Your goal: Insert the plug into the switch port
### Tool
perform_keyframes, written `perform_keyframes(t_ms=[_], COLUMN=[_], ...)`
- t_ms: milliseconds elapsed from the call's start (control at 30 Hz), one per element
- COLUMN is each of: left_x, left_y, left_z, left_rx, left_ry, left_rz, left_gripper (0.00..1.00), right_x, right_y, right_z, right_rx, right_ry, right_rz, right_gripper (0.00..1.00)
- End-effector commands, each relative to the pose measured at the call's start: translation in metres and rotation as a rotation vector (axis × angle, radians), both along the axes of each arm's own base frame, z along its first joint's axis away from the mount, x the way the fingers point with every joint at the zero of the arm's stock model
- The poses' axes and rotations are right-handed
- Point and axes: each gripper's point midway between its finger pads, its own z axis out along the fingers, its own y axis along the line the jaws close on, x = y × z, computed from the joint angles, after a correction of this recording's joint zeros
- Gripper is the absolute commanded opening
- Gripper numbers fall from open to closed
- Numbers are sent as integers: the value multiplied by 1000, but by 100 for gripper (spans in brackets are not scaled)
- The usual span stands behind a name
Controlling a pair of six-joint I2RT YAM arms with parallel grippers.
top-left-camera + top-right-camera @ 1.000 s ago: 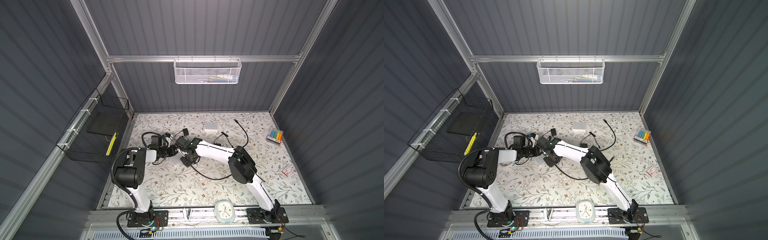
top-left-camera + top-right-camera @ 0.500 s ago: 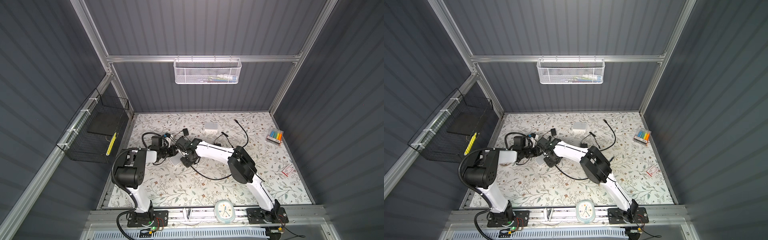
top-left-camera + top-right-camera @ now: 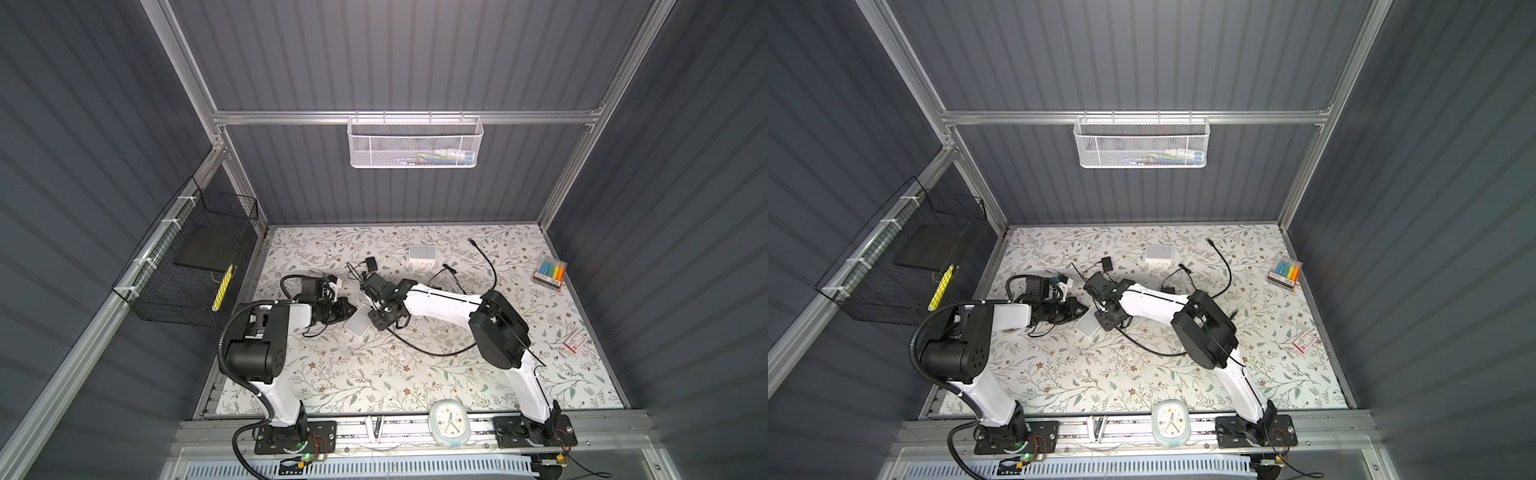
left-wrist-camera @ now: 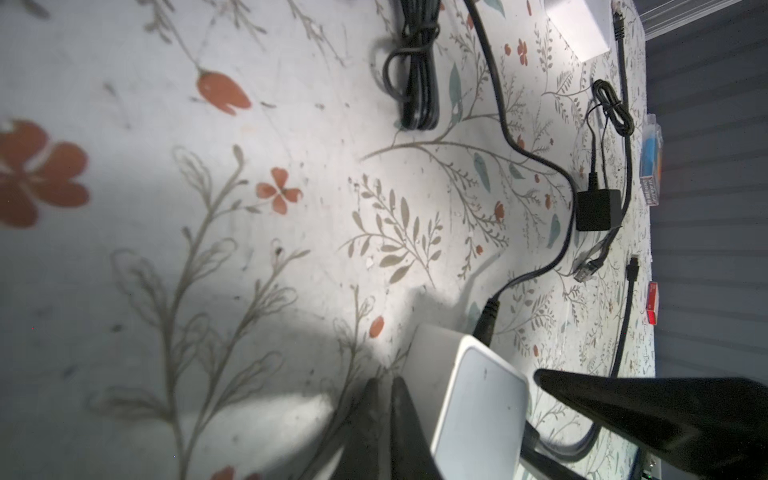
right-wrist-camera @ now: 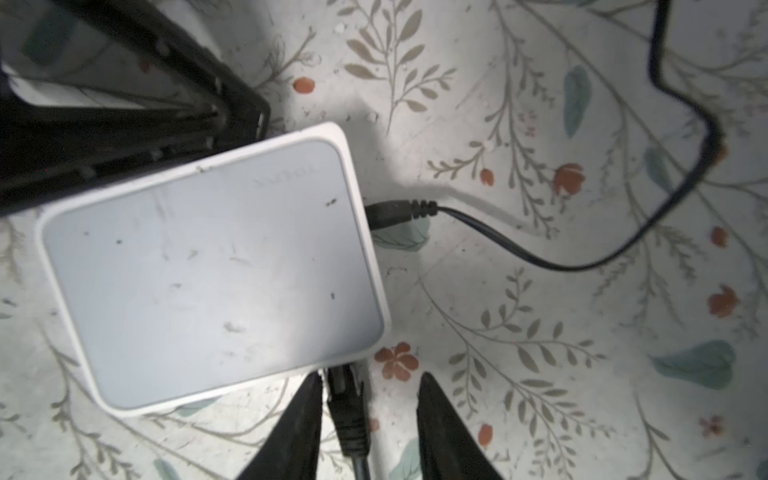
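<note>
The white switch point(image 5: 212, 266) lies flat on the flowered mat, left of centre in both top views point(image 3: 358, 326) point(image 3: 1088, 324). A black cable plug point(image 5: 347, 399) sits in a port on the switch's edge. My right gripper point(image 5: 370, 380) stands open astride the plug, which lies close to one finger with a wide gap to the other. My left gripper point(image 4: 385, 386) is shut with nothing between its fingers. It rests against the switch's far corner point(image 3: 347, 311). A second black plug point(image 5: 390, 212) sits in another side of the switch.
The plug's black cable point(image 3: 436, 351) loops across the mat toward the right arm. Further back lie another white box point(image 3: 422, 252), a black adapter point(image 3: 371, 263) and loose cables. A marker pack point(image 3: 549, 272) and a red card point(image 3: 577, 340) lie at the right; a clock point(image 3: 449, 424) stands on the front rail.
My right gripper has opened and let go of the plug, which stays in the switch. Both arms have hardly moved.
</note>
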Motion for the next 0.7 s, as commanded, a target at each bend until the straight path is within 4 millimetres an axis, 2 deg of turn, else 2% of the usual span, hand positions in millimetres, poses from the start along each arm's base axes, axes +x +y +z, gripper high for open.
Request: perform_keyframes(t_ms=[0, 67, 133, 233, 267, 300, 433, 500, 567, 667], left_x=[9, 16, 22, 33, 34, 35, 26, 16, 8, 6], left_y=[13, 20, 27, 46, 52, 58, 79, 79, 80, 86], left_z=[20, 34, 54, 101, 123, 148, 248, 287, 306, 296], left_rx=[79, 117, 157, 244, 271, 296, 363, 354, 325, 280], left_ry=[-38, -75, -131, -276, -346, -421, -727, -872, -956, -947], left_rz=[33, 51, 69, 144, 167, 192, 294, 308, 333, 402], left_gripper=[19, 28, 32, 52, 80, 99, 100, 100, 100, 99], right_x=[-5, -8, -9, -7, -6, -3, 8, 12, 14, 13], right_y=[-6, -14, -21, -33, -37, -42, -56, -61, -64, -66], right_z=[23, 30, 39, 61, 70, 80, 119, 138, 157, 177], right_rx=[42, 57, 73, 103, 110, 116, 124, 128, 138, 189], right_ry=[-4, 8, 12, -14, -33, -58, -168, -227, -287, -344], right_rz=[20, 25, 25, 34, 44, 47, 71, 82, 92, 114], right_gripper=[43, 44, 45, 46, 46, 46, 50, 52, 54, 54])
